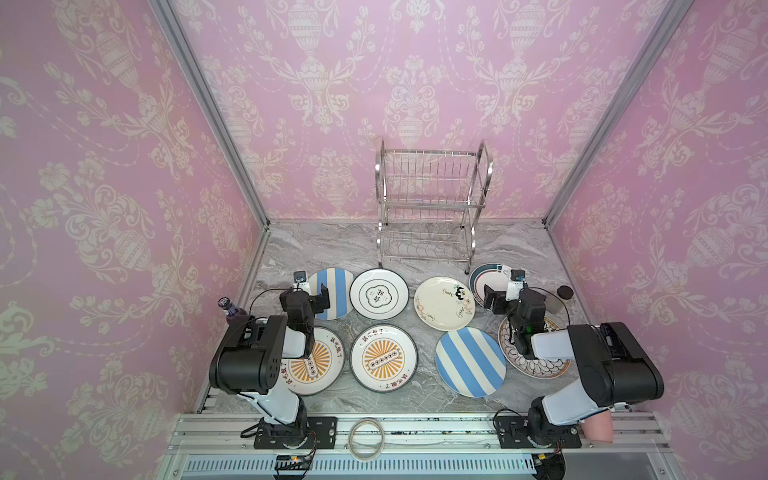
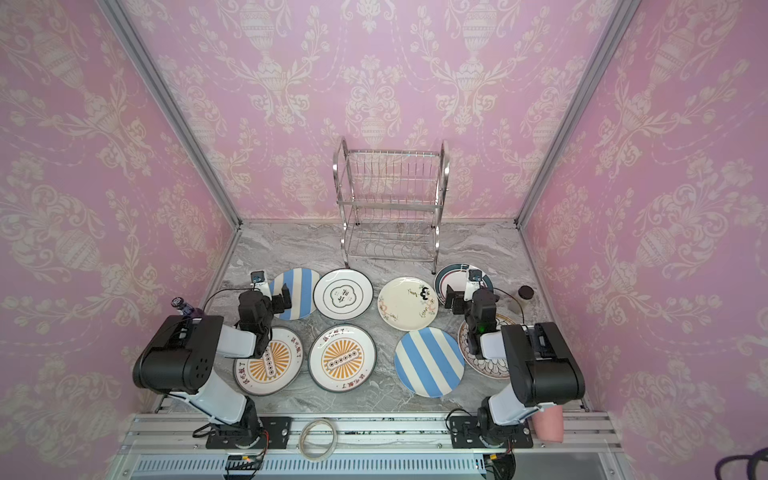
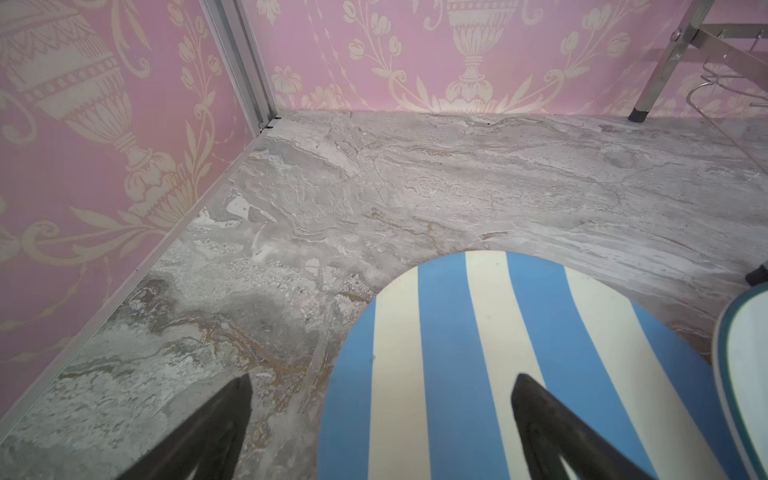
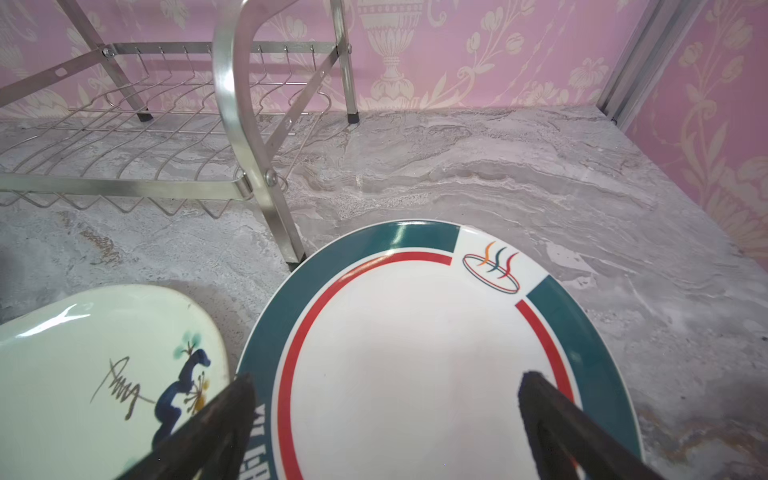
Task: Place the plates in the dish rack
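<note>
- All eight plates [image 1: 383, 358] lie flat on the desk [image 1: 332, 245] in front of the dish rack [image 1: 432, 208]. Both its tiers are bare, so nothing is loaded yet.
- Your right pincer [image 4: 382, 415] is spread wide and holds nothing. It hangs low over the teal-rimmed plate [image 4: 415, 353], which looks like the first pick.
- That plate sits flush on the marble, so go for the rim. Put one finger over the lip and one outside it, then tip the edge up before you lift.
- Watch both neighbours. The cream doodled plate [image 4: 83, 365] lies just beside one finger, and the rack's front leg [image 4: 282, 216] stands right at the far rim.
- Turn the plate on edge before it reaches the slots, because a flat one won't seat.
- Your left pincer [image 3: 380, 415] is also released and empty. It straddles the edge of the blue-striped plate [image 3: 478, 353], with one finger over bare desk.
- In both top views each arm is folded, elbow high and forearm angled down, with its pincer pointing towards the rack.
</note>
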### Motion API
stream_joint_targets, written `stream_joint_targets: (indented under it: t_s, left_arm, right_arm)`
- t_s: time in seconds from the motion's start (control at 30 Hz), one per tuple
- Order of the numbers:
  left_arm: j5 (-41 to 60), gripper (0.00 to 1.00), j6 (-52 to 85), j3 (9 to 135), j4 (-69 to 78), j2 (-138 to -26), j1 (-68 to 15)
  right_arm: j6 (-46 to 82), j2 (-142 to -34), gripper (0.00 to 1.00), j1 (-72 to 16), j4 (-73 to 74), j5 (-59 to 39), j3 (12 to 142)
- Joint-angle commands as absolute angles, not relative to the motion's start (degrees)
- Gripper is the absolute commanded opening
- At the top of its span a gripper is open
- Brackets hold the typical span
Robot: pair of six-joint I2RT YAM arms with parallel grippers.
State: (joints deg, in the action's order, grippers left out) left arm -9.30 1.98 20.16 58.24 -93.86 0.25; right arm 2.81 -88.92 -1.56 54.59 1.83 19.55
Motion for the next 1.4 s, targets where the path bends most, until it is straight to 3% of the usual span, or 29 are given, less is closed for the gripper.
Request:
stream_joint_targets:
  t_s: [0.0, 0.8, 0.93, 1.13, 1.37]
  left_arm:
    - [-8.7, 0.99, 0.97, 20.14, 58.68, -93.78, 0.51]
    - [-8.69, 0.99, 0.98, 20.23, 58.59, -93.78, 0.46]
    - [-8.63, 0.99, 1.02, 20.22, 58.52, -93.76, 0.5]
    - [-5.85, 0.99, 0.09, 20.4, 57.13, -92.13, 0.48]
    - [-5.88, 0.99, 1.69, 31.31, 30.25, -81.45, 0.48]
  right_arm:
    - [1.84, -88.7, 1.0, -1.24, 54.66, 1.04, 20.74]
    - [2.63, -88.21, 0.98, -0.62, 53.04, 0.43, 21.51]
    - [2.75, -81.59, 0.92, -0.38, 36.54, 0.59, 27.54]
    - [8.42, -71.61, 0.93, 0.82, 16.21, -0.76, 35.37]
    - [13.6, -71.48, 0.86, 8.01, -8.44, -7.49, 46.61]
